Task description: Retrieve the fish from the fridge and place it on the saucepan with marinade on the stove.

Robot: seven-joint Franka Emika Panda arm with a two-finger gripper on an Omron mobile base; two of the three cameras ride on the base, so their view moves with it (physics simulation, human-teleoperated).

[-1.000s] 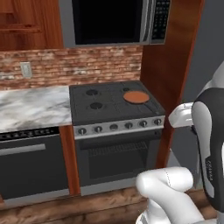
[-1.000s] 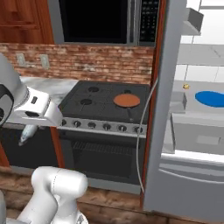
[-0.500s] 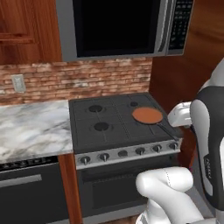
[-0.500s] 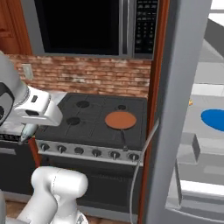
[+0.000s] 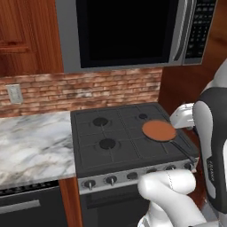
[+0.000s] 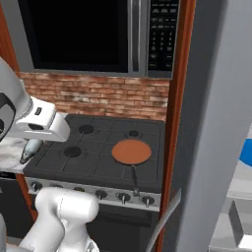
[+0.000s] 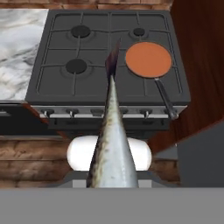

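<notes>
Hand view is showing the slim grey-silver fish (image 7: 111, 144) clamped in the claw (image 7: 112, 186), its thick end down at the finger tips and its dark tail reaching up and away over the dark grey gas cooktop with black grates (image 7: 57, 52). Its long axis is running straight out from the claw, tail pointing toward the cooktop's back edge, between the two left burners and the right pair. Off to the right of that tail tip is sitting the shallow round saucepan with the thin dark handle (image 7: 165, 103), on the stove's right side, its flat reddish-brown marinade disc (image 7: 148, 59) open and uncovered. The pan's handle is pointing toward the front right corner, near the silver knobs.

From the right base view, the fish (image 6: 29, 149) is hanging off the white hand over the left edge of the cooktop (image 6: 98, 162), where it meets the marble bench (image 6: 11, 147), and the saucepan (image 6: 131, 151) is lying well apart from it, toward the tall grey steel fridge (image 6: 206, 123). I judge the coming move is turning on that sideways gap: the claw will need carrying rightward until the fish's length is lying over the disc.
</notes>
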